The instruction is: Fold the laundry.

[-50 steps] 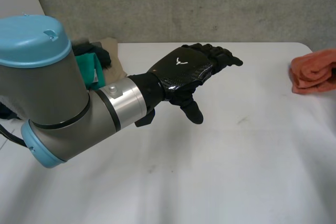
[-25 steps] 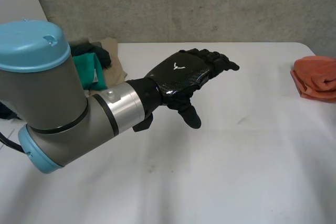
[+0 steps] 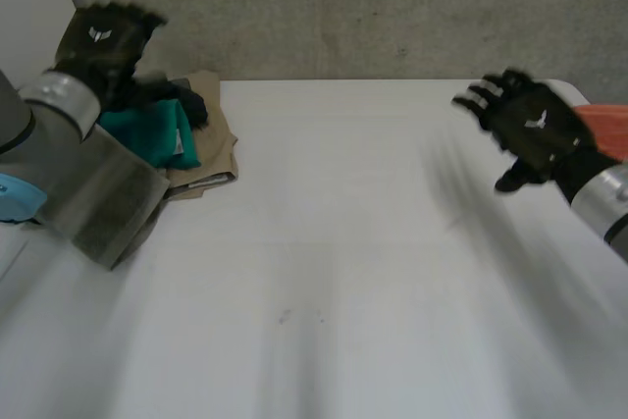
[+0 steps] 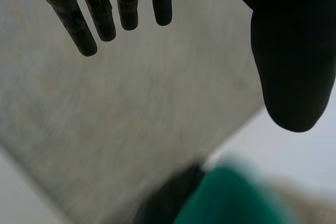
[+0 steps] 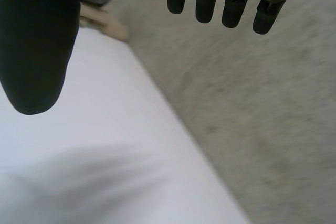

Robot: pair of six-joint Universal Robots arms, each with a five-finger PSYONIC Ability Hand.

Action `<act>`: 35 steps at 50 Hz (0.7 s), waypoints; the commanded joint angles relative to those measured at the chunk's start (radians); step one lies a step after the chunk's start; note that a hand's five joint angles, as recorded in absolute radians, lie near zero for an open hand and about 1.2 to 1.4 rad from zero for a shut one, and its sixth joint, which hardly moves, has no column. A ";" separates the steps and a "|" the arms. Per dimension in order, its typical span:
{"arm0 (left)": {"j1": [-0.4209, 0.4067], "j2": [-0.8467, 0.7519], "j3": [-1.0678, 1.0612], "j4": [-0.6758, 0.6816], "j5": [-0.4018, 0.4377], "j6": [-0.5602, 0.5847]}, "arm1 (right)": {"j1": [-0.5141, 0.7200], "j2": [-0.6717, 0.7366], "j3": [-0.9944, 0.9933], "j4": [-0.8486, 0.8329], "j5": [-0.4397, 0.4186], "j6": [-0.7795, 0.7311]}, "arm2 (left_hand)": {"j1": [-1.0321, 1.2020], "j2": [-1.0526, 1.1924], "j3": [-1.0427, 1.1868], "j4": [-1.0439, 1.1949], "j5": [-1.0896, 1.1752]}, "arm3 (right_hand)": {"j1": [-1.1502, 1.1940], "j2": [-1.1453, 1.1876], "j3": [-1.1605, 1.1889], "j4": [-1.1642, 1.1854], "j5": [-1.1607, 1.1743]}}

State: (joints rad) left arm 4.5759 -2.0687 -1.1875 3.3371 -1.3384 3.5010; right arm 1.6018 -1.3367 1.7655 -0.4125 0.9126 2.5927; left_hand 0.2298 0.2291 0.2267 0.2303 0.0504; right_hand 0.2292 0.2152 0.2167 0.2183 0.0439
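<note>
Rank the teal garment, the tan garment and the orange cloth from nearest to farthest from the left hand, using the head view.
1. Teal garment, right beside the left hand, atop the pile.
2. Tan garment, under the teal one, toward the table's middle.
3. Orange cloth, across the table by the right hand.

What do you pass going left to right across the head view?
left black hand → pile of teal, black and tan clothes → bare white table → right black hand → crumpled orange cloth
</note>
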 commanded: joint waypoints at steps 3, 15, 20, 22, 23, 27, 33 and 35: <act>0.089 -0.264 0.097 0.021 0.005 0.323 | 0.017 -0.001 0.040 0.208 0.017 -0.094 | 0.057 0.058 0.060 0.057 0.062 | -0.055 -0.041 -0.042 -0.044 -0.044; 0.083 -0.056 -0.066 0.064 0.008 0.083 | 0.010 0.007 0.062 0.205 0.025 -0.131 | 0.054 0.055 0.057 0.054 0.059 | -0.055 -0.041 -0.042 -0.044 -0.044; 0.093 0.061 -0.142 0.075 -0.005 -0.005 | 0.012 0.007 0.063 0.208 0.025 -0.129 | 0.022 0.023 0.025 0.021 0.027 | -0.055 -0.041 -0.042 -0.044 -0.044; 0.098 0.085 -0.161 0.068 -0.012 -0.020 | 0.012 0.007 0.065 0.208 0.023 -0.129 | 0.025 0.025 0.028 0.024 0.030 | -0.055 -0.041 -0.042 -0.044 -0.044; 0.101 0.088 -0.162 0.064 -0.015 -0.019 | 0.012 0.007 0.068 0.208 0.023 -0.128 | 0.028 0.028 0.031 0.027 0.033 | -0.055 -0.041 -0.042 -0.044 -0.044; 0.121 0.081 -0.176 0.058 -0.088 -0.014 | 0.012 0.007 0.071 0.208 0.022 -0.128 | 0.022 0.023 0.025 0.021 0.027 | -0.055 -0.041 -0.042 -0.044 -0.044; 0.173 -0.003 -0.152 0.061 -0.137 0.010 | 0.013 0.010 0.071 0.210 0.022 -0.128 | 0.028 0.028 0.031 0.027 0.033 | -0.055 -0.041 -0.042 -0.044 -0.044; 0.182 -0.030 -0.136 0.061 -0.139 0.035 | 0.012 0.014 0.071 0.210 0.023 -0.128 | 0.031 0.031 0.034 0.030 0.036 | -0.055 -0.041 -0.042 -0.044 -0.044</act>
State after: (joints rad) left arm 4.7161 -2.0124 -1.3597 3.3965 -1.4497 3.4867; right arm 1.6149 -1.3291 1.8360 -0.2038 0.9346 2.4652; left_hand 0.2589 0.2471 0.2460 0.2481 0.0710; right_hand 0.2292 0.2152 0.2167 0.2183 0.0439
